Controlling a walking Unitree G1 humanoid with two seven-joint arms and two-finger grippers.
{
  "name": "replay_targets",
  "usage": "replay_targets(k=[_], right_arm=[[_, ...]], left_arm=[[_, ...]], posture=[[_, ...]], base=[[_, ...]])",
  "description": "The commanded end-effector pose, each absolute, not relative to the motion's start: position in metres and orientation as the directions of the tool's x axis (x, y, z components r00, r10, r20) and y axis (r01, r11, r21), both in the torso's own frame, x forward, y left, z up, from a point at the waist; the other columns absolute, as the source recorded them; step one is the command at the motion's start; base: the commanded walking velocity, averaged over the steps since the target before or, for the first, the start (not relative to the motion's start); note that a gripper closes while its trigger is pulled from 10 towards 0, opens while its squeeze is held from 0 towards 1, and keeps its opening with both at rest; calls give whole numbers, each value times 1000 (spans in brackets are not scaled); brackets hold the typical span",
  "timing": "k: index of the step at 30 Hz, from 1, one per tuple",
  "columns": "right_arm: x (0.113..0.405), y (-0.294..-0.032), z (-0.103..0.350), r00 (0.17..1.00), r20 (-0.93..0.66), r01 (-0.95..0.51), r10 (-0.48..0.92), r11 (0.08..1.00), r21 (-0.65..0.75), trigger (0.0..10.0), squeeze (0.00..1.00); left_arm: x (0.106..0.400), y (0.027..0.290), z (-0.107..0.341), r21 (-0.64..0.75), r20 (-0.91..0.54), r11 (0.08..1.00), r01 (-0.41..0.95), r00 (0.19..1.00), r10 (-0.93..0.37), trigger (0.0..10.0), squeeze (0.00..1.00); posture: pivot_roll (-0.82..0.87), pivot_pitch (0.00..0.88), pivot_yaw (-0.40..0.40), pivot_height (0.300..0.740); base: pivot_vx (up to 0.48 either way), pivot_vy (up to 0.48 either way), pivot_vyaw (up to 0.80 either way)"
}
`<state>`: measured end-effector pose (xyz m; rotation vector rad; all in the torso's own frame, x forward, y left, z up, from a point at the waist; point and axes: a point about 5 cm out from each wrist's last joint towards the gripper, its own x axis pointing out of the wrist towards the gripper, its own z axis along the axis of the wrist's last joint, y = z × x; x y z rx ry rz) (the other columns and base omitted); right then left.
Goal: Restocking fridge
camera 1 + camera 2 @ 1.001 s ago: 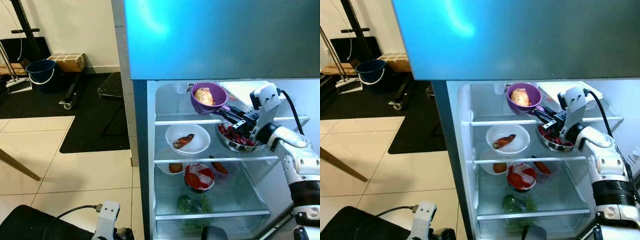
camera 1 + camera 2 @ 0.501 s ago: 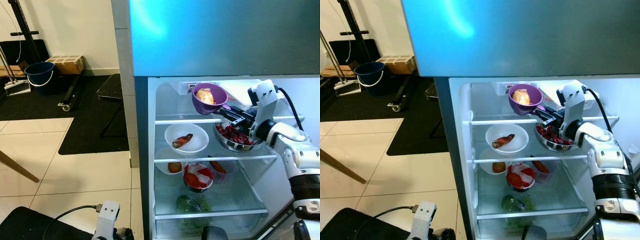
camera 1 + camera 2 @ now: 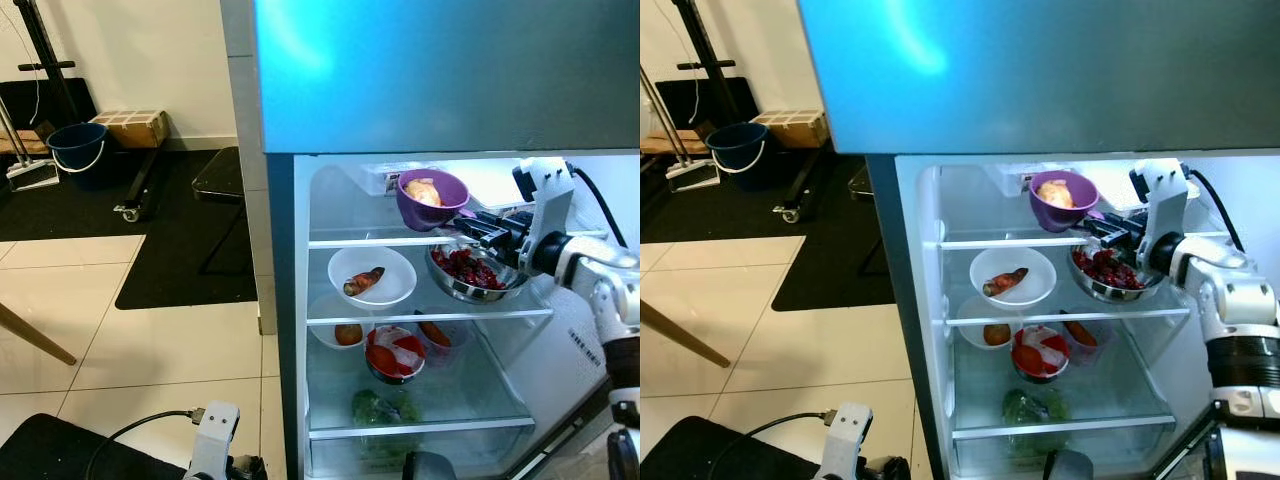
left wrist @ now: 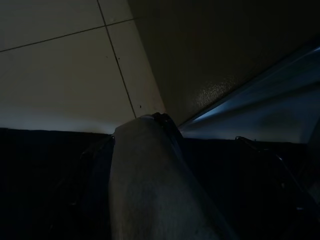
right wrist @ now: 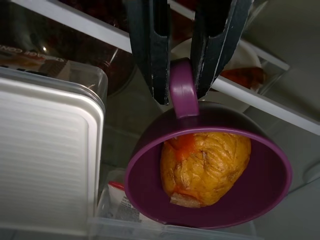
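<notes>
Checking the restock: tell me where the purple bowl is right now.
In the head views the purple bowl is on the fridge's top shelf, right of centre, held by its handle in the right pincer, above the steel bowl.

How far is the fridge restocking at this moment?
Already stocked: a white bowl and a steel bowl on the middle shelf, with more dishes below. In hand: the right gripper grips the purple cup by its handle, over the top shelf. Left: setting it down and letting go.
</notes>
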<state>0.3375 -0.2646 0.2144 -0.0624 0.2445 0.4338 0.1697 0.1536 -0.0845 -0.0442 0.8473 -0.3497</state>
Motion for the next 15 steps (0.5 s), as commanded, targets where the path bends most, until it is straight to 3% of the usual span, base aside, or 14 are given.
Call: replay_targets(k=[1, 6, 15], right_arm=[[337, -274, 202, 885, -317, -353, 340, 935, 19, 10000, 0], [340, -270, 204, 877, -323, -347, 356, 934, 88, 10000, 0], [346, -270, 213, 910, -286, -299, 299, 953, 45, 10000, 0]], left_arm=[[139, 146, -99, -225, -796, 936, 270, 503, -336, 10000, 0], [139, 146, -99, -224, -795, 936, 272, 504, -337, 10000, 0], [139, 146, -99, -224, -795, 936, 272, 505, -337, 10000, 0]], posture=[[-7, 0, -10, 475], [-7, 0, -10, 475], [-7, 0, -10, 475]], base=[[0, 0, 0], [0, 0, 0], [0, 0, 0]])
